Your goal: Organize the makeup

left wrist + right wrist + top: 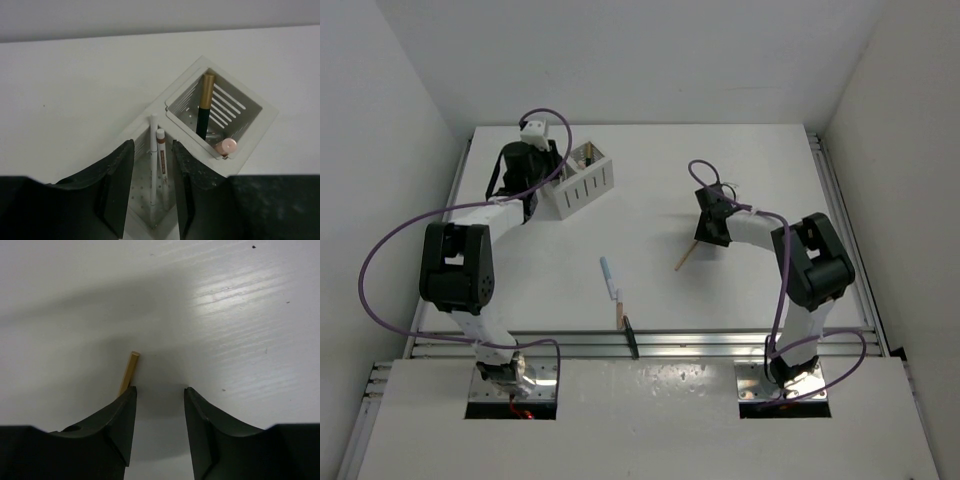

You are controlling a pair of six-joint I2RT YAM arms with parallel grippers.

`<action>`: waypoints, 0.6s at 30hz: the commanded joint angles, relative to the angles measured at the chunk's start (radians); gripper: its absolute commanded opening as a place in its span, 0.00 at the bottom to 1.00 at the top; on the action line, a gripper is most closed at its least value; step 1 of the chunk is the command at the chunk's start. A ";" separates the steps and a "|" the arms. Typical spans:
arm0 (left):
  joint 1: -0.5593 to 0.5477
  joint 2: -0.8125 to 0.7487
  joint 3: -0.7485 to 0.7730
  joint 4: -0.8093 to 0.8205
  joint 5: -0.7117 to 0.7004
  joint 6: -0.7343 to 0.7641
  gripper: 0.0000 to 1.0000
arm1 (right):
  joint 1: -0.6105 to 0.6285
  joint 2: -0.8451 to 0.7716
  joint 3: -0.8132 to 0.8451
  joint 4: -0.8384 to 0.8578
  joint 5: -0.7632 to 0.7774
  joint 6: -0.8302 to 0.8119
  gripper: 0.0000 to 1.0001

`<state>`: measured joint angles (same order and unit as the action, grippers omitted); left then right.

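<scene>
The makeup is slim sticks. Two white ones [153,150] stand in the near compartment of the white slotted box [250,127], between my left gripper's [152,145] open fingers, which do not grip them. The far compartment holds a black gold-capped stick [203,107] and a pink one [226,146]. In the top view my left gripper [542,180] hangs over the box [582,180]. My right gripper [160,390] is open low over the table, with a tan stick [129,371] partly hidden behind its left finger. The tan stick [686,254] lies just below my right gripper [706,232].
A pale blue stick [607,274], a peach stick [619,312] and a black stick [632,338] lie in a line near the table's front edge [650,345]. White walls close in at left, right and back.
</scene>
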<state>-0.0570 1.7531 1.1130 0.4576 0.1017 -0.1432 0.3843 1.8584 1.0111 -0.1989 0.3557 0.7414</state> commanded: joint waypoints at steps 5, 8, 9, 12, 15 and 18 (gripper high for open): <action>0.019 -0.064 0.065 -0.183 0.035 -0.010 0.42 | 0.004 -0.005 0.029 -0.140 -0.060 0.035 0.42; 0.019 -0.086 0.065 -0.238 0.055 -0.019 0.42 | 0.010 -0.068 -0.020 -0.158 -0.020 0.061 0.42; 0.019 -0.095 0.074 -0.264 0.055 -0.028 0.42 | 0.014 -0.094 -0.023 -0.152 -0.005 0.059 0.42; 0.019 -0.105 0.083 -0.306 0.055 -0.029 0.42 | 0.034 -0.137 -0.025 -0.099 0.014 0.020 0.44; -0.001 -0.106 0.105 -0.362 0.032 -0.016 0.42 | 0.059 -0.137 0.017 -0.085 0.023 -0.016 0.46; -0.021 -0.106 0.130 -0.422 -0.002 0.007 0.42 | 0.056 -0.105 0.046 -0.067 0.009 0.004 0.49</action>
<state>-0.0586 1.6924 1.1969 0.1005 0.1226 -0.1566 0.4351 1.7535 1.0077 -0.3092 0.3538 0.7471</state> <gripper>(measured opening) 0.422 0.488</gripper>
